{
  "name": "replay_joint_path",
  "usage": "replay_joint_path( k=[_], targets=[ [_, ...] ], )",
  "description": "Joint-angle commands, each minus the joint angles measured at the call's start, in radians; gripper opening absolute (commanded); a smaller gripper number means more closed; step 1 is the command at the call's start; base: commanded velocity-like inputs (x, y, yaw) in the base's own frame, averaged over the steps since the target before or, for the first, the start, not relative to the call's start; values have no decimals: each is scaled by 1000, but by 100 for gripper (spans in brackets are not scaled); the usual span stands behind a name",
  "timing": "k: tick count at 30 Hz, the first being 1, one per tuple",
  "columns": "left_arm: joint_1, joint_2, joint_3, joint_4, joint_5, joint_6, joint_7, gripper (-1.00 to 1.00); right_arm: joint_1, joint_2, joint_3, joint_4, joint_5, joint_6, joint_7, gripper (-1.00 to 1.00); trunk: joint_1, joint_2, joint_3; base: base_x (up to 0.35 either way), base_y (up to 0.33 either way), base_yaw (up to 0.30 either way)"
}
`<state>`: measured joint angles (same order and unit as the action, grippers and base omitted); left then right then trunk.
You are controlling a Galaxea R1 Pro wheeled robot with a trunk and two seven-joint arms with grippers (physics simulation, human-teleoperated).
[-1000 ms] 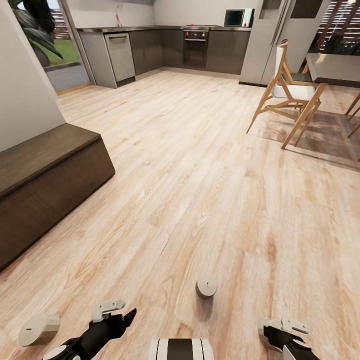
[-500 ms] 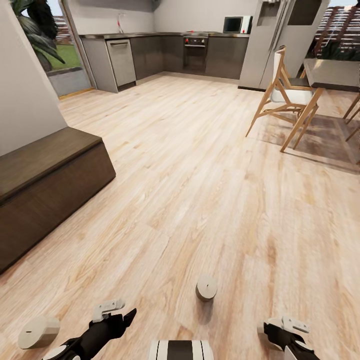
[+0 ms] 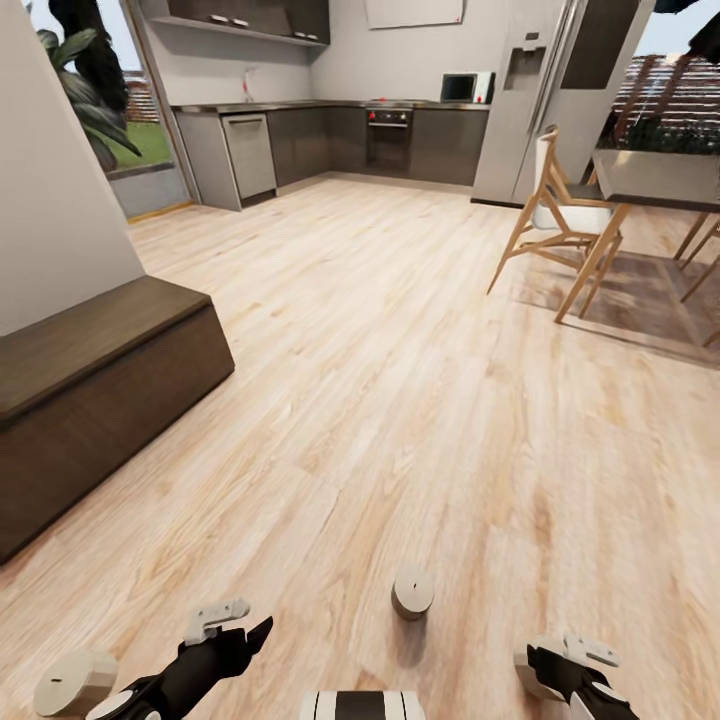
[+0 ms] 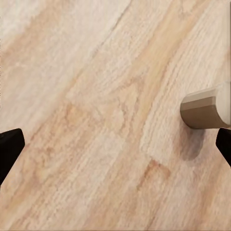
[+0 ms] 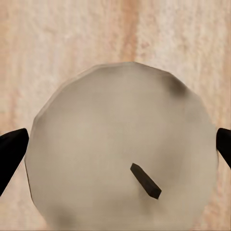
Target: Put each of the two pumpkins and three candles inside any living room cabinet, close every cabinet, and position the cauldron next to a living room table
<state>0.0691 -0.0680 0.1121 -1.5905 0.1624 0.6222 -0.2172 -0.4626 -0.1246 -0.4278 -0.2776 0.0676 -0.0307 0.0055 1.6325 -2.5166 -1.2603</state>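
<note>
One grey-beige candle [image 3: 412, 592] stands upright on the wood floor between my two arms. A second candle [image 3: 75, 680] stands upright at the lower left, beyond my left gripper [image 3: 232, 622]. That gripper [image 4: 115, 149] is open over bare floor, with a candle [image 4: 207, 108] close to one fingertip. My right gripper [image 3: 575, 655] hangs open straight above a third candle [image 3: 527, 666]. Its pale top and dark wick [image 5: 144, 180] lie between the black fingertips [image 5: 12, 149], which do not touch it. The dark-brown cabinet [image 3: 100, 380] stands at the left, its fronts flush.
A pale wall [image 3: 50, 180] rises behind the cabinet. A wooden chair [image 3: 560, 215] and a dining table [image 3: 655, 175] stand on the wood floor at the right. Kitchen units [image 3: 400, 140] and a fridge [image 3: 545, 90] line the far side. Wide open floor lies ahead.
The head camera has tilted upward, so the whole scene sits lower and more of the kitchen wall shows. The candles and both arms keep their places.
</note>
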Motion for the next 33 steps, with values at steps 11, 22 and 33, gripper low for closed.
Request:
replay_joint_path(
  k=[11, 22, 33],
  targets=[
    [0, -1, 2, 0, 4, 7, 0, 100, -1, -1, -16, 1, 8, -3, -3, -100, -5, 2, 42, 0, 0, 0],
    [-8, -1, 1, 6, -9, 6, 20, 100, -1, -8, -115, 0, 9, -4, -4, -100, -10, 5, 85, 0, 0, -2],
    [-63, 3, 1, 13, -111, 40, 37, 100, 1, -28, -128, -22, 8, -5, -4, -100, -15, 8, 133, 0, 0, -214]
  ],
)
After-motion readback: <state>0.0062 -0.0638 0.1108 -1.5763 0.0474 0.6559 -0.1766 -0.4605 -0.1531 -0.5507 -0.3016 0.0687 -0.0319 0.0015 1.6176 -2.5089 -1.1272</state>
